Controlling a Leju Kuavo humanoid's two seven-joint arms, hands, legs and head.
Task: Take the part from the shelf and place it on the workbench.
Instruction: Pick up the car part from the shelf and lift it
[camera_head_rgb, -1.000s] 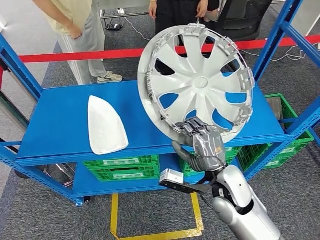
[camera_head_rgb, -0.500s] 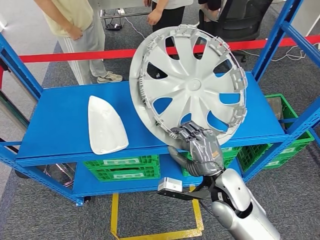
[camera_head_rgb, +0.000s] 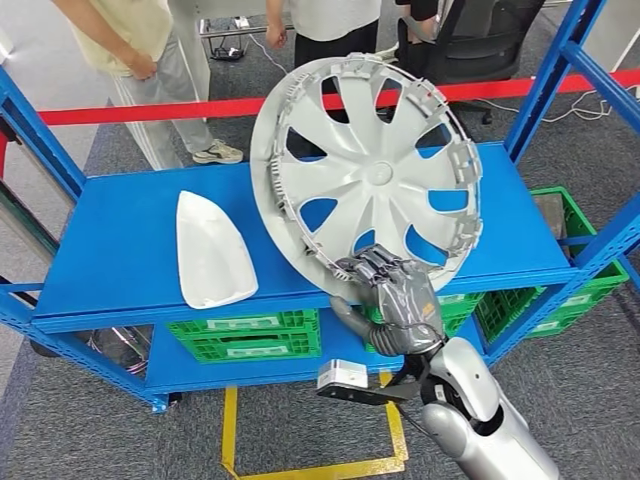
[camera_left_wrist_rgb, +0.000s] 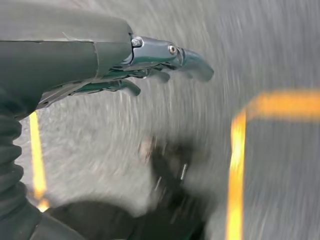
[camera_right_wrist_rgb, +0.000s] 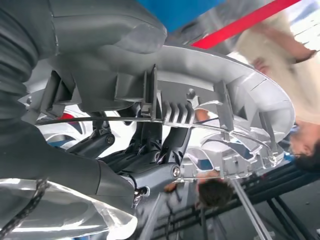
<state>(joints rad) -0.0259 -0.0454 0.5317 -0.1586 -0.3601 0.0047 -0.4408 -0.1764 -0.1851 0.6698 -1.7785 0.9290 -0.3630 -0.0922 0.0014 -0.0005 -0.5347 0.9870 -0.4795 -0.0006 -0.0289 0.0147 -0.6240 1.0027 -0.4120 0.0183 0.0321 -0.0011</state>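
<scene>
We note a silver hubcap (camera_head_rgb: 367, 175), spoked, inner side with clips facing us, tilted on edge at upper centre of frame above the blue shelf (camera_head_rgb: 121, 250).

White shell part (camera_head_rgb: 210, 250) on blue deck, green crates (camera_head_rgb: 245, 334) below, people (camera_head_rgb: 143, 60) behind red tape (camera_head_rgb: 151, 110).
</scene>
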